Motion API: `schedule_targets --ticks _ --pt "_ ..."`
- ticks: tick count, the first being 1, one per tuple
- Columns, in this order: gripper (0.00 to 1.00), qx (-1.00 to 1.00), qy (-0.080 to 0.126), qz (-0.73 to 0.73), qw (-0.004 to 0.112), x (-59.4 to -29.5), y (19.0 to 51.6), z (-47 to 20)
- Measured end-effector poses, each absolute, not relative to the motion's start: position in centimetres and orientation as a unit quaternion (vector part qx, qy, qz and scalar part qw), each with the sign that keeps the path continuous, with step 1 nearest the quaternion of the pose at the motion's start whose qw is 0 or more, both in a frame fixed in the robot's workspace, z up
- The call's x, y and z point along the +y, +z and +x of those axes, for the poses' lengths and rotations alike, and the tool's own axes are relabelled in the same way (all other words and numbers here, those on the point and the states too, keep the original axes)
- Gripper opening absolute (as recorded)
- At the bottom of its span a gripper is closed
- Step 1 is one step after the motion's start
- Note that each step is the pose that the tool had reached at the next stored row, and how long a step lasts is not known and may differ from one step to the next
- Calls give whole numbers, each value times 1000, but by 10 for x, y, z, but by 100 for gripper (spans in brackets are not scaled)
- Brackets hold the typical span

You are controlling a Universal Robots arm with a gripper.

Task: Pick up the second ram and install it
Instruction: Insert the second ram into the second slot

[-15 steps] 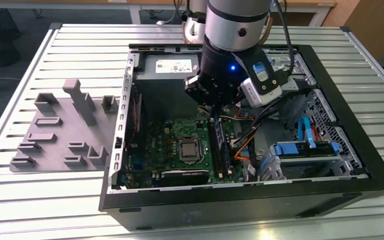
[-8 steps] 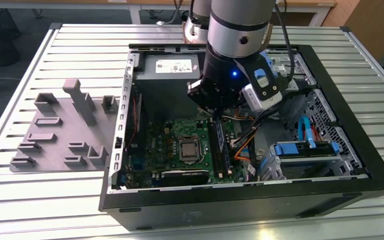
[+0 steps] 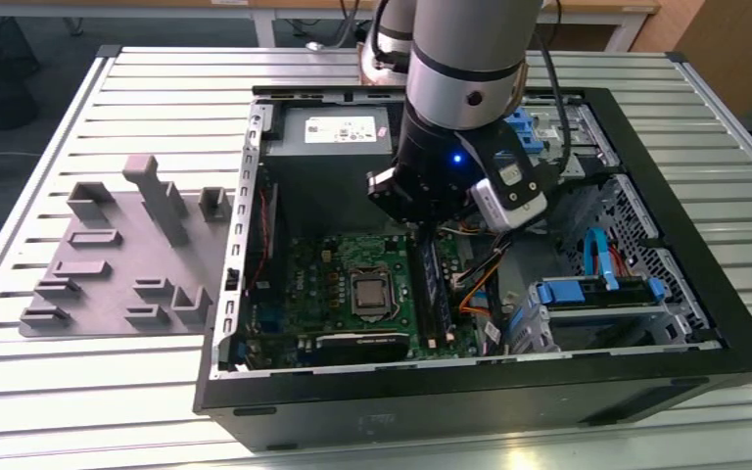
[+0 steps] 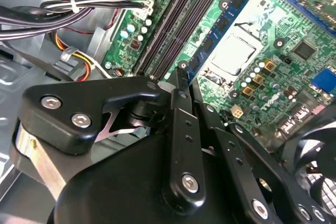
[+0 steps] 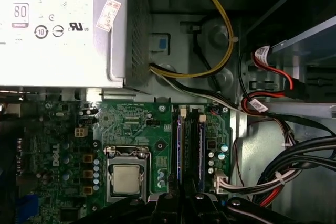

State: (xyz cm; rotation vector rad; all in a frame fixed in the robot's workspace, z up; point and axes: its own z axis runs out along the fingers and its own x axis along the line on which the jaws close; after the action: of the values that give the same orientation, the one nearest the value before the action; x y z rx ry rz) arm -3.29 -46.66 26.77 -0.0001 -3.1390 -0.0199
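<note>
Here the table (image 3: 154,392) carries an open case (image 3: 689,333), laid on its side so the board (image 5: 131,124) faces up and can be reached from above. A grey tray (image 3: 102,264) sits on the table just beside the case, at the exterior view's left. The arm (image 3: 468,69) reaches straight down into the case, bringing the gripper (image 4: 187,80) over the memory slots next to the processor socket (image 4: 231,56). The ram (image 4: 223,24) stands on edge along its slot, which suits a push downward. One end of it runs in between the fingertips, which are drawn close together. They seem to be pinching its upper edge, though the linkage hides the contact itself. I judge that it is lined up with the slot or partly seated in it.
</note>
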Motion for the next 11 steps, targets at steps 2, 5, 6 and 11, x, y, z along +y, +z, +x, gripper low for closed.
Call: schedule_targets --ticks 2,5,6,11 --pt "14 -1000 -6 0 1 -467 264 -33" --pt "14 -1000 -6 -1 1 -467 259 -32" --pt "14 -1000 -6 -1 1 -467 257 -32" --pt "14 -1000 -6 -1 1 -467 248 -31"
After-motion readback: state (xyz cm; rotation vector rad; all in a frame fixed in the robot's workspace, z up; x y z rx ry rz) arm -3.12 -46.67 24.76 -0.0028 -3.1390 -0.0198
